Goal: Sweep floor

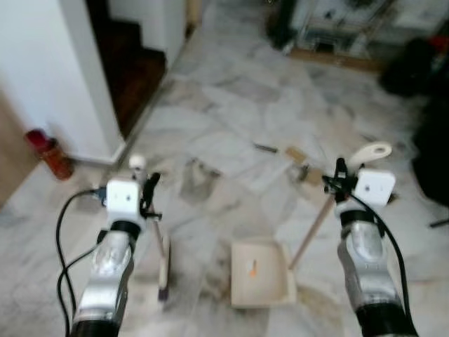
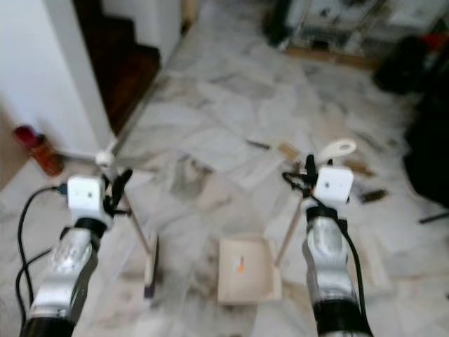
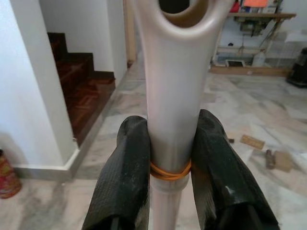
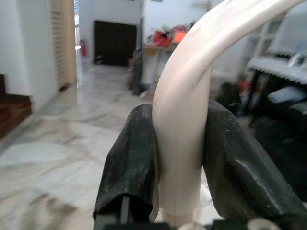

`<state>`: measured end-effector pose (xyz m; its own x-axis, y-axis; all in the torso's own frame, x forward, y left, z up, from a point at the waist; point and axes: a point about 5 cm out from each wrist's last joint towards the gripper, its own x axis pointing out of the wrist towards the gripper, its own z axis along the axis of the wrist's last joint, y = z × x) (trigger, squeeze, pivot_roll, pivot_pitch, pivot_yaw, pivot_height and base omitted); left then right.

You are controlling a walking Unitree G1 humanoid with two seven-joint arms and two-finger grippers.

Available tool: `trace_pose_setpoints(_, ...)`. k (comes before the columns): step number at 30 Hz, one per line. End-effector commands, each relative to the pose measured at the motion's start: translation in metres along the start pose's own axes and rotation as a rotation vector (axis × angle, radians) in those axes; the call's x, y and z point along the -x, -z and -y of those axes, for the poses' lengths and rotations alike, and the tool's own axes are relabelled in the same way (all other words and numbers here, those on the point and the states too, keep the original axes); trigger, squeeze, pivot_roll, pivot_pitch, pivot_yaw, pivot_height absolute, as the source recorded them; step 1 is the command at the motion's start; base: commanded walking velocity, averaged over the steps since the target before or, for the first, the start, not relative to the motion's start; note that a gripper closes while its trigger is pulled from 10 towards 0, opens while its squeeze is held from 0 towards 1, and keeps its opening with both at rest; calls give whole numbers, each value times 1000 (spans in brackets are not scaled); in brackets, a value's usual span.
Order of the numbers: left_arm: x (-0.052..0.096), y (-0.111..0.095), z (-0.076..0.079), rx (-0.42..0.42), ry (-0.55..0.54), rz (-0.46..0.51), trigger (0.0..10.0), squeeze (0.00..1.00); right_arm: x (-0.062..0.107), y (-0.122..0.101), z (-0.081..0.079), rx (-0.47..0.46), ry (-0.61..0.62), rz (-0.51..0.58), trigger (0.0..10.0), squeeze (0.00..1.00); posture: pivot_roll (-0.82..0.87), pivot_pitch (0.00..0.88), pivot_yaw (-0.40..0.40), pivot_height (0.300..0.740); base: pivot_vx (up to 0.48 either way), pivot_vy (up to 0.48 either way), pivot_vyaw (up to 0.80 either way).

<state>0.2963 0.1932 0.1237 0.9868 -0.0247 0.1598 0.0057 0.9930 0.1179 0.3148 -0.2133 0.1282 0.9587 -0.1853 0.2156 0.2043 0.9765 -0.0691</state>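
Observation:
My left gripper [image 1: 149, 193] is shut on the pale top of a short broom's handle [image 3: 170, 110]; an orange rubber band circles the handle between the fingers [image 3: 125, 163]. The broom's brush head [image 1: 163, 284] rests on the marble floor below. My right gripper [image 1: 340, 179] is shut on the cream curved grip [image 4: 184, 110] of a dustpan's wooden stick [image 1: 313, 228]. The beige dustpan [image 1: 242, 288] sits on the floor between my arms, with a small orange speck [image 1: 253, 268] inside. Scraps of debris [image 1: 295, 154] lie on the floor ahead of the pan.
A white wall corner [image 1: 91, 91] and dark wooden stairs [image 1: 133, 63] stand at the left, with a red bottle [image 1: 49, 153] by the wall. Black objects [image 1: 428, 140] crowd the right edge. A shelf [image 1: 337, 28] stands far back.

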Motion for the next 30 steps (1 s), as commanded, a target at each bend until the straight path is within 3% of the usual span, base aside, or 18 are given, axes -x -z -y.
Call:
trace_pose_setpoints(1, -3, -8, -4, -12, -17, 50, 10000, 0, -5, -13, 7, 6, 17, 54, 10000, 0, 42, 6, -88, 740, 0, 0, -800)
trace_pose_setpoints(6, 0, -5, -10, -24, -35, 49, 10000, 0, -2, -9, 12, 14, 28, 49, 10000, 0, 57, 0, -93, 740, 0, 0, -800)
trace_pose_setpoints(11, 17, -3, -11, -20, -45, 38, 10000, 0, 15, -3, 18, 17, 38, 37, 10000, 0, 68, 18, -80, 740, 0, 0, -160)
trace_pose_setpoints(16, 29, 8, 0, -21, 6, 2, 10000, 0, 33, 2, 27, 33, 62, 16, 10000, 0, 45, 31, -39, 740, 0, 0, 0)
trace_pose_setpoints(21, 25, 1, 0, -21, 32, 9, 10000, 0, 40, 1, 30, 22, 88, 20, 10000, 0, 81, 27, 3, 740, 0, 0, 0)
trace_pose_setpoints(24, 21, -8, -5, -28, 43, 27, 10000, 0, 38, -2, 24, -1, 108, 29, 10000, 0, 70, 34, 2, 740, 0, 0, 0)
trace_pose_setpoints(30, 20, 3, -19, -52, -4, 8, 10000, 0, 36, 1, -1, -28, 38, 16, 10000, 0, 73, 23, -34, 740, 0, 0, 0)
